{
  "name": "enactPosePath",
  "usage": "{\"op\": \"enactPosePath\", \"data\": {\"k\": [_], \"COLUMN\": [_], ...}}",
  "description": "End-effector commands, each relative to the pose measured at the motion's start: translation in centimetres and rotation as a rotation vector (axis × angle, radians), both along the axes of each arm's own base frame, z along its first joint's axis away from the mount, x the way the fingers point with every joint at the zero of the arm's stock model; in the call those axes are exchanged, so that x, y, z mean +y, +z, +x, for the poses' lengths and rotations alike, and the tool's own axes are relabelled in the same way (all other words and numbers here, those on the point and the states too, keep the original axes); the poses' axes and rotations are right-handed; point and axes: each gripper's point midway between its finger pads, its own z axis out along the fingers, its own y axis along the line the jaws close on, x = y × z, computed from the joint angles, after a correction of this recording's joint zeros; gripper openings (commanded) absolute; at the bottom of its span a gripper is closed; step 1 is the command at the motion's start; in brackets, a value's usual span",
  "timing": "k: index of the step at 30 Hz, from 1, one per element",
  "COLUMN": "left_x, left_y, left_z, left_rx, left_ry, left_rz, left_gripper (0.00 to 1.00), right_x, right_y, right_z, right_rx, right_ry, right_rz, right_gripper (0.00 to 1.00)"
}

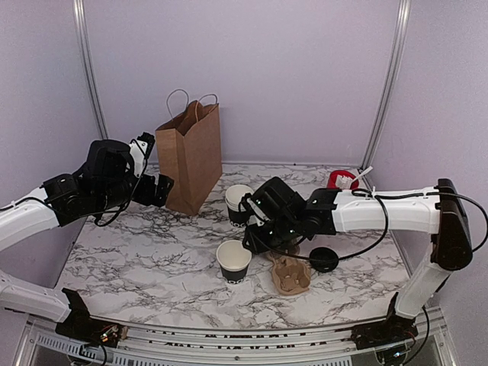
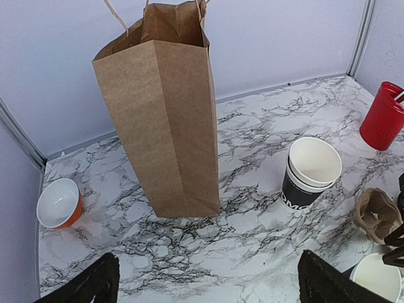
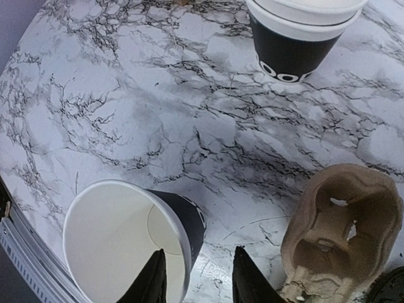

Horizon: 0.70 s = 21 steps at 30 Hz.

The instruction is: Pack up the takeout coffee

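Note:
The takeout coffee cup [image 1: 233, 261] stands upright and lidless on the marble table, black outside and white inside. Its round black lid [image 1: 323, 259] lies flat to the right. My right gripper [image 1: 248, 242] hovers at the cup's right rim. In the right wrist view the right gripper [image 3: 199, 252] is open astride the cup [image 3: 120, 240] wall, one finger inside and one outside, with a gap on the outer side. My left gripper [image 1: 156, 189] hangs open near the brown paper bag [image 1: 191, 156], holding nothing; its fingertips [image 2: 328, 281] show wide apart.
A stack of black cups [image 1: 238, 204] stands behind the cup. A cardboard carrier [image 1: 291, 274] lies on the table beside the lid. A red cup with white sticks [image 1: 343, 180] is at the back right. An orange bowl [image 2: 58, 203] sits left of the bag [image 2: 164, 120].

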Motion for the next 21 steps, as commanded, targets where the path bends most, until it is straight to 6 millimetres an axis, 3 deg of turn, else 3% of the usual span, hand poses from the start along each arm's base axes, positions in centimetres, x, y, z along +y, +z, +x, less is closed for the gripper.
{"op": "enactPosePath", "data": {"k": [1,4,11,18,21], "left_x": [-0.3,-0.6,-1.0,-0.6,-0.4], "left_y": [0.4,0.5,0.6,-0.2,-0.3], "left_z": [0.1,0.2,0.3,0.2,0.4], "left_rx": [0.007,0.021,0.042,0.055,0.046], "left_ry": [-0.002,-0.003,-0.001,0.017,0.029], "left_rz": [-0.027,-0.042,-0.062,-0.046,-0.045], "left_gripper": [0.99,0.99,0.99,0.99,0.99], "right_x": [-2.2,-4.3,-9.9,-18.1,-21.4], "right_y": [3.8,4.8,5.6,2.6,0.4], "right_z": [0.6,0.8,1.8,2.6,2.5], "right_rx": [-0.093,-0.130,-0.152,-0.117,-0.073], "right_ry": [-0.072,-0.125,-0.258,-0.458,-0.546], "right_rz": [0.010,0.006,0.028,-0.061,-0.068], "right_gripper": [0.39,0.49,0.53,0.57,0.57]}}
